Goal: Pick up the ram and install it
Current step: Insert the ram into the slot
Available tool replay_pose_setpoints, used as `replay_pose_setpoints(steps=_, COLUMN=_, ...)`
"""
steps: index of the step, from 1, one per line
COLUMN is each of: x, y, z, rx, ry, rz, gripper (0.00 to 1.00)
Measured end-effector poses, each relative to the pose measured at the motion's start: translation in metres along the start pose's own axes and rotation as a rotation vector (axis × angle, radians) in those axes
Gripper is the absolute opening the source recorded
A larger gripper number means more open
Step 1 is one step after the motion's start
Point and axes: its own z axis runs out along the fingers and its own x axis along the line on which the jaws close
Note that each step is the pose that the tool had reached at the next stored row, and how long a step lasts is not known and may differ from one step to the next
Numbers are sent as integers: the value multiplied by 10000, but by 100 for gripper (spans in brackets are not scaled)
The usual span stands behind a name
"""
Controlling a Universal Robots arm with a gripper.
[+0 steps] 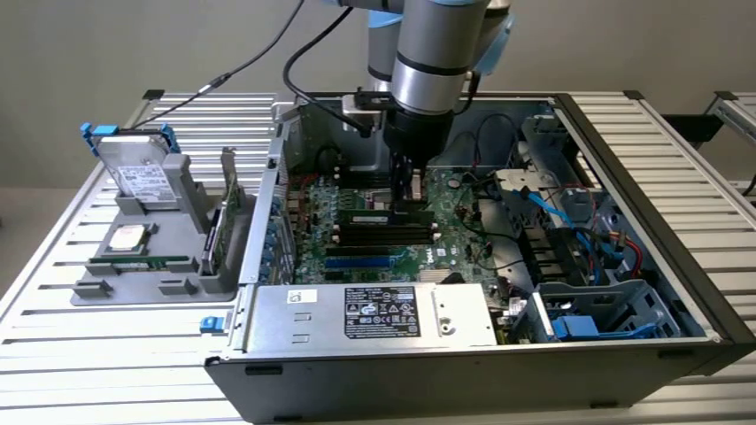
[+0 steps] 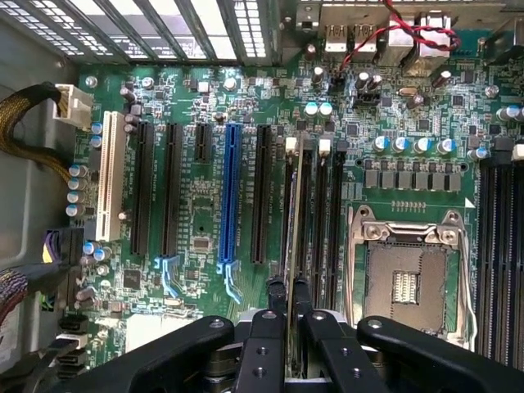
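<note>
I see the ram (image 2: 291,213), a long, narrow, thin circuit-board stick, edge-on in the wrist view as a slim pale line. It stands upright on its long edge, parallel to the bank of black memory slots (image 2: 315,213) on the green motherboard (image 2: 196,213). The black two-fingered hand (image 2: 288,288) is closed on the ram, one finger against each flat face. It is low inside the open grey metal computer case (image 1: 473,372). I cannot tell whether the ram's lower edge is seated in a slot.
</note>
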Motion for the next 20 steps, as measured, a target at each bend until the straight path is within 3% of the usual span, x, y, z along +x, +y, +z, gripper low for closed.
replay_pose_setpoints(steps=10, x=-14, y=-21, z=104, rx=42, ry=162, rz=42, gripper=14)
replay_pose_setpoints(steps=20, x=-20, y=-23, z=122, rx=71, ry=165, rz=42, gripper=14)
